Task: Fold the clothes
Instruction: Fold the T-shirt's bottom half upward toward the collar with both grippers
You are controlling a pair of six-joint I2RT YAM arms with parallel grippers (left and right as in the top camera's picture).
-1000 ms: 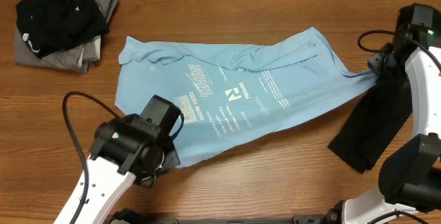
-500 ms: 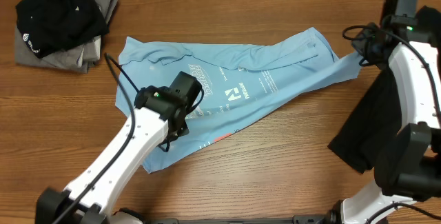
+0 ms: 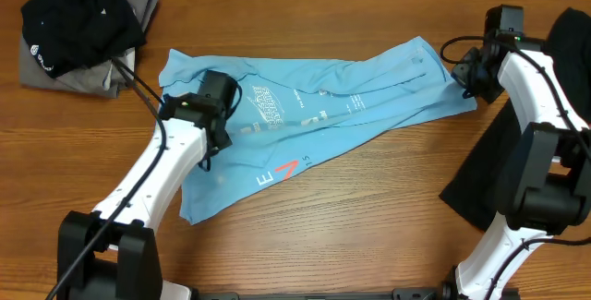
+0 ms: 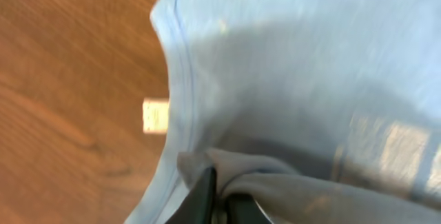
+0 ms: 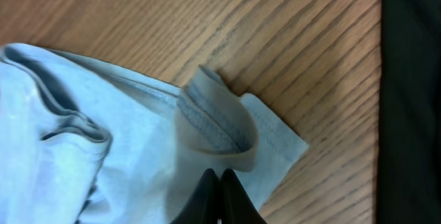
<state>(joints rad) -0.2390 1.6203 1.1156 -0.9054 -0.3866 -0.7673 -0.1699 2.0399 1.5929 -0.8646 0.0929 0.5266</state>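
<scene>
Overhead, we saw the sky-blue T-shirt stretched in a rumpled band across the middle of the table, with its white lettering and a red mark facing up. The left gripper sat over the shirt's left part, just beside the lettering, and the right gripper was at the shirt's far right end. A long black garment lay on the table to the right of the shirt, under the right arm. A pile of dark and grey clothes sat well apart at the far left corner.

From the left wrist, we found the left gripper closed, pinching a small raised fold of the T-shirt between its fingers. The shirt's stitched edge ran just beside it, with bare table beyond.

From the right wrist, we saw the right gripper likewise closed on the T-shirt, clamping the fabric below a curled-over loop of hem near the corner. The black garment lay along the right edge, apart from the shirt, with a strip of table between them.
</scene>
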